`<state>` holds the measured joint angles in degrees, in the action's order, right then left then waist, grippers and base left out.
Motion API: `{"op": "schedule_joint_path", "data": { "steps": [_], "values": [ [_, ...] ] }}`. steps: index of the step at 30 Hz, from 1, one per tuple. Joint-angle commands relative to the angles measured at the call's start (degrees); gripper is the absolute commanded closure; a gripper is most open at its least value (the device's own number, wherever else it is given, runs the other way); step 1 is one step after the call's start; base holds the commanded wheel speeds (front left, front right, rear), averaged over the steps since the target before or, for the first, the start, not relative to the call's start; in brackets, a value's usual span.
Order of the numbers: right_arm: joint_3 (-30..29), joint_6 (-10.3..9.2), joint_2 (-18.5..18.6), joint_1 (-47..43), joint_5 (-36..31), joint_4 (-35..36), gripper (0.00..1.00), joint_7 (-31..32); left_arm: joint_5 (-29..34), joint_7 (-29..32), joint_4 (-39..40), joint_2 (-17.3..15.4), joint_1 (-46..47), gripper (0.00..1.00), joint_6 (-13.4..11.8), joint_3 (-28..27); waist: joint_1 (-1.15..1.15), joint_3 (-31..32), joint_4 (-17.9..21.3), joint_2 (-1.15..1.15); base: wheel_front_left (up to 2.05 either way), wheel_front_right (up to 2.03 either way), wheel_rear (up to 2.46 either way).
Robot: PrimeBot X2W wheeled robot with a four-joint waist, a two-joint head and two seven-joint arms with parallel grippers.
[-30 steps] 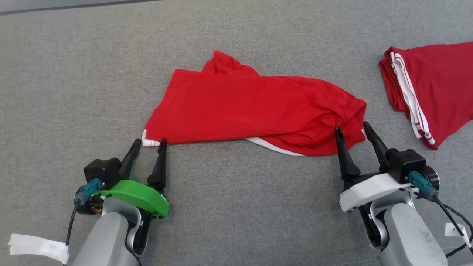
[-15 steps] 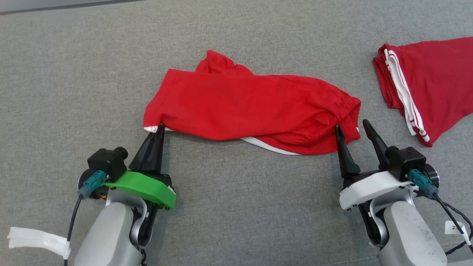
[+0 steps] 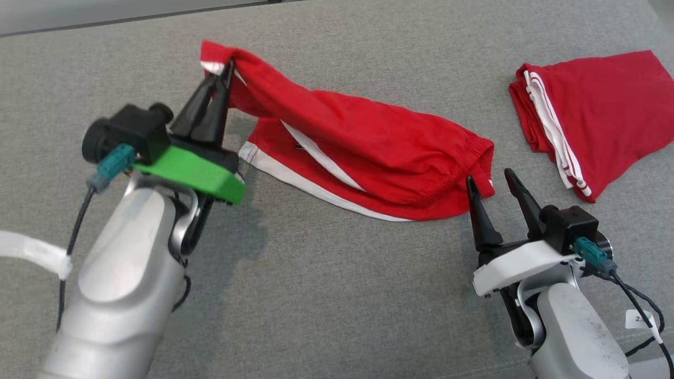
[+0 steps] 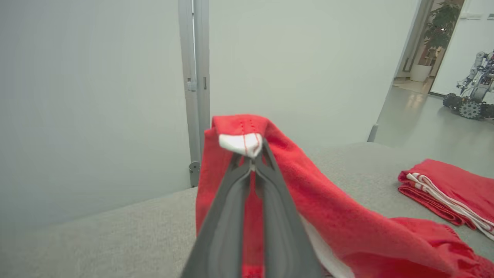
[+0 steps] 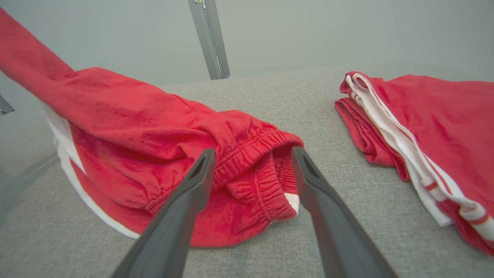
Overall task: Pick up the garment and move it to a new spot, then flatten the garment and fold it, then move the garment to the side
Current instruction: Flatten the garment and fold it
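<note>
The garment (image 3: 368,152) is a pair of red shorts with white trim, lying across the middle of the grey surface. My left gripper (image 3: 225,71) is shut on its white-edged leg corner and holds that corner lifted above the surface; the left wrist view shows the pinched hem (image 4: 241,143) at the fingertips. The rest of the garment (image 5: 154,127) slopes down to the elastic waistband (image 5: 262,146). My right gripper (image 3: 489,179) stands open just in front of the waistband, its fingers on either side of the bunched elastic, not gripping it.
A second red garment (image 3: 590,116) with white stripes lies folded at the right of the grey surface (image 3: 337,295), also seen in the right wrist view as a folded garment (image 5: 424,123). A pale wall with a metal post (image 4: 197,77) stands behind the surface.
My left gripper shut on the garment's leg corner, then rose and carried it up and away from me. The head camera has shifted slightly. The right gripper stays open at the waistband.
</note>
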<state>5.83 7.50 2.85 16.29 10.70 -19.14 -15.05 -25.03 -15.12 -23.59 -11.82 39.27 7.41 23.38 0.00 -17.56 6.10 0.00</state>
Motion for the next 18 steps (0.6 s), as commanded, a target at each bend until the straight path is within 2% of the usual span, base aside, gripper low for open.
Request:
{"op": "schedule_joint_path", "data": {
  "steps": [1, 7, 8, 9, 10, 15, 18],
  "values": [
    [0.2, -0.03, 0.1, 0.9, 0.4, 0.2, 0.0, -0.2, 0.1, 0.0, -0.3, -0.4, 1.8, 1.0, 0.1, -0.1, 0.0, -1.9, 2.1, 0.0, 0.0, 0.0, 0.0],
    [2.1, -0.03, 0.1, 2.5, 2.1, 0.5, 0.0, -0.2, 2.1, 0.0, -12.1, -1.4, 14.2, 1.0, 0.1, 1.3, 0.0, -5.5, 7.1, 0.0, 0.0, 0.0, 0.0],
    [2.2, -0.03, 0.1, 2.7, 2.3, 0.6, 0.0, -0.2, 1.8, 0.0, -14.2, -1.2, 15.5, 0.7, 0.1, 1.1, 0.0, -6.0, 7.8, 0.0, 0.0, 0.0, 0.0],
    [2.4, -0.03, 0.1, 2.8, 2.6, 0.6, 0.0, -0.2, 2.3, 0.0, -15.8, -1.3, 16.8, 0.11, 0.1, 1.2, 0.0, -6.3, 8.5, 0.0, 0.0, 0.0, 0.0],
    [2.6, -0.03, 0.1, 2.8, 2.8, 0.6, 0.0, -0.2, 2.7, 0.0, -17.0, -1.3, 18.2, 0.0, 0.1, 1.4, 0.0, -6.6, 9.1, 0.0, 0.0, 0.0, 0.0],
    [1.9, -0.03, 0.1, 2.9, 3.3, 0.6, 0.0, -0.2, 2.1, 0.0, -24.1, 0.3, 20.8, 0.0, -1.2, -2.2, 0.0, -7.9, 9.4, 0.0, 0.0, 0.0, 0.0],
    [1.1, -0.03, 0.1, 2.8, 3.2, 0.6, 0.0, -0.2, 3.0, 0.0, -24.9, 1.6, 19.3, 0.0, -1.1, -3.3, 0.0, -7.8, 8.2, 0.0, 0.0, 0.0, 0.0]
  ]
}}
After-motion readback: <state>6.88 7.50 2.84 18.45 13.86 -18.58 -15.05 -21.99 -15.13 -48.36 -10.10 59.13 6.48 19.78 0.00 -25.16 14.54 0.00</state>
